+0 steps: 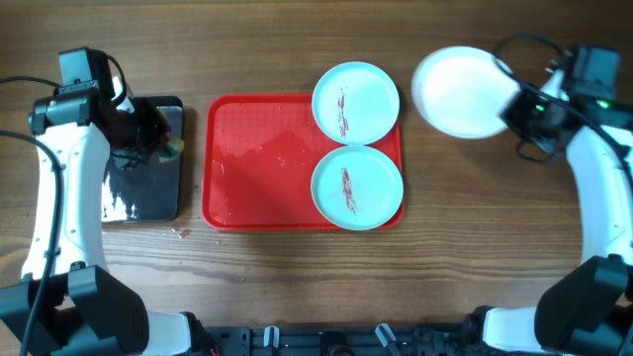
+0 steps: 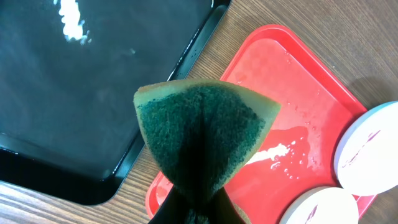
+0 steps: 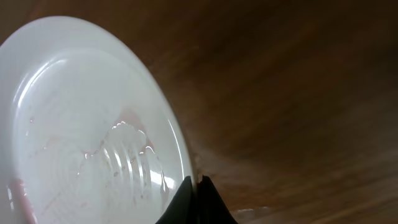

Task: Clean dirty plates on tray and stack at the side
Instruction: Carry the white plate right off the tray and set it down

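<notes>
We found the white plate (image 1: pixel 457 91) over the bench (image 1: pixel 297 40), clear of the red tray (image 1: pixel 257 163), its rim clamped in the right pincer (image 1: pixel 512 104). Two streaked plates (image 1: pixel 356 102) lay to that pincer's left, nearer it than the left pincer (image 1: pixel 158 143), which was clamped on a sponge (image 2: pixel 202 127).

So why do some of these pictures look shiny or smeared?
Overhead: white glare on the black tray, wet sheen on the red tray. Left wrist: the sponge is sharp, with glare on both trays behind it. Right wrist: the table is blurred; light glints off water on the white plate.
</notes>
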{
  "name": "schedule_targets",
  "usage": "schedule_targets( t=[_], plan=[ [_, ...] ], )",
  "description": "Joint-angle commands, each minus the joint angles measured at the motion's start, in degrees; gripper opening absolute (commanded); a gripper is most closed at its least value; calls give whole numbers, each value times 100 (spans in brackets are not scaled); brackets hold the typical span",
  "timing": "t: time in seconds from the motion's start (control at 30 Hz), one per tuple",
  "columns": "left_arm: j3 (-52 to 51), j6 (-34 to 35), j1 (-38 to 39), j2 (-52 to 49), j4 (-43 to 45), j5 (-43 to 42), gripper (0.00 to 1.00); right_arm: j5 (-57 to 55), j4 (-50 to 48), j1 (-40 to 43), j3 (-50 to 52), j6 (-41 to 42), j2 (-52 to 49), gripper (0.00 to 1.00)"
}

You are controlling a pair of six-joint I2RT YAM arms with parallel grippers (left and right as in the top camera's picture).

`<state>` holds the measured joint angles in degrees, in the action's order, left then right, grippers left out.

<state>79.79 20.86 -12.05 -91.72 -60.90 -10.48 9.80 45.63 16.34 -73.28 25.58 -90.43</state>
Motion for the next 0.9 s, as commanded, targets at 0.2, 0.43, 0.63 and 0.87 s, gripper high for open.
schedule_targets(
  t=[0.2, 0.43, 0.63, 0.87],
  plan=[
    [79, 57, 22, 7, 85, 11, 4, -17, -1119, 612, 1770, -103, -76, 4],
    [79, 57, 22, 7, 87, 11, 4, -229, -1950, 612, 2546, 4, -76, 4],
    [79, 57, 22, 7, 87, 9, 4, -50, -2315, 592, 2612, -205, -79, 23],
    [79, 57, 22, 7, 144, 9, 4, 1196, -1963, 564, 2131, -905, 11, 50]
  ],
)
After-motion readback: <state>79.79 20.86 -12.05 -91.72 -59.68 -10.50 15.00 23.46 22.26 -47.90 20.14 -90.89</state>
